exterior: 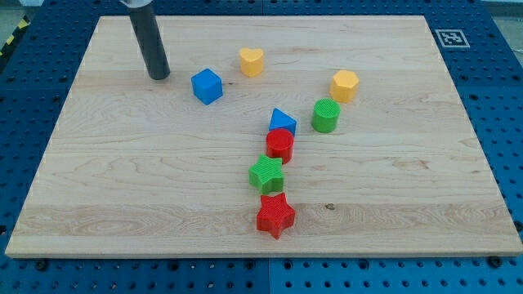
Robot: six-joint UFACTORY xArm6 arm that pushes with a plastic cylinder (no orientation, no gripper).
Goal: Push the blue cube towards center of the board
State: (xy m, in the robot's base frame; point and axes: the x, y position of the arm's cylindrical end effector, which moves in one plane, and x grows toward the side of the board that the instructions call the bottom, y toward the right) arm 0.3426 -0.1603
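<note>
Toward view's upper left of surface (pixel 98 204): blue cube (pixel 207 86), well off centre. My tip (pixel 159 76) just to its left, apart. No hand; bare rod. Centre lies lower right of cube.

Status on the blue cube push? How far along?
Done: nothing visible yet; the blue cube sits in the board's upper left, well short of center. In hand: my tip is just to the view's left of the cube, apart from it, placed to push rightward. Left: the whole push down and right, toward the area near the blue triangle and red block.
</note>
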